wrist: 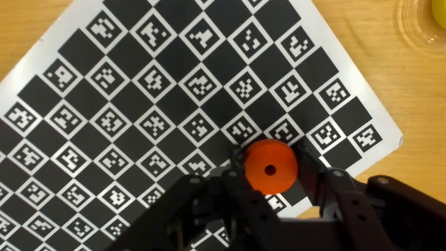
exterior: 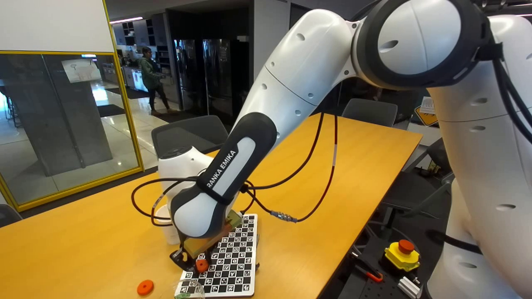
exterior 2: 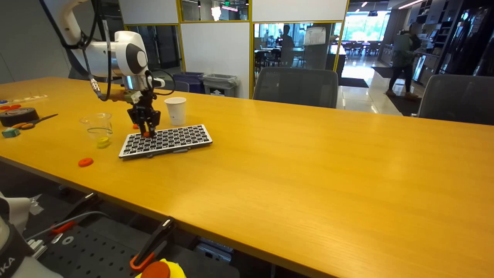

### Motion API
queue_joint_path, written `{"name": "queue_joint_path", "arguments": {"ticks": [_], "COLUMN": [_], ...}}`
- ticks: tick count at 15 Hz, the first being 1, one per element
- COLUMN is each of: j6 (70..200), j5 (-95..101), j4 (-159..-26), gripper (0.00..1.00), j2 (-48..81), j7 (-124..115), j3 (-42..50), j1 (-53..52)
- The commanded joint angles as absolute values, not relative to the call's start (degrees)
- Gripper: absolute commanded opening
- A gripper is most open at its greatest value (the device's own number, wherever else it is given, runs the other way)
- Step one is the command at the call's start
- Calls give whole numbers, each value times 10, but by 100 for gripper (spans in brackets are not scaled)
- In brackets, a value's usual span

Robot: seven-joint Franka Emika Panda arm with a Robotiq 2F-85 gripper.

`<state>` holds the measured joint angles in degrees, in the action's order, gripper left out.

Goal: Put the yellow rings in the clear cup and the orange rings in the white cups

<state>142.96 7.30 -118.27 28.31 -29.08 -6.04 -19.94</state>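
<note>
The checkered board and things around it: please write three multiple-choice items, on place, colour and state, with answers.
1. Relative to the checkered board, the white cup stands:
A) on it
B) beside it
C) under it

2. The ring at the end effector is:
A) orange
B) blue
C) yellow

3. The end effector is:
A) wide open
B) closed, empty
C) closed on the ring

1 B, its base is off the board; 2 A, the wrist view shows orange; 3 C, fingers touch it from both sides.

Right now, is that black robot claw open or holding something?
Black two-fingered gripper: closed, holding a round orange ring with a small centre hole.
</note>
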Motion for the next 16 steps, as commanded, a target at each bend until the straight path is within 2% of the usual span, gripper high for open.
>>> {"name": "queue_joint_path", "arguments": {"ticks": [1,10,16], "j6": [1416,1299,1243], "j5": [53,56,57], "j4": [-1155,-1037,-949], "gripper": [23,22,22], "j2": [266,234,274], "j7": [-278,-258,-237], "j3": [-50,-48,-53], "j1": [-193,-171,-171]}}
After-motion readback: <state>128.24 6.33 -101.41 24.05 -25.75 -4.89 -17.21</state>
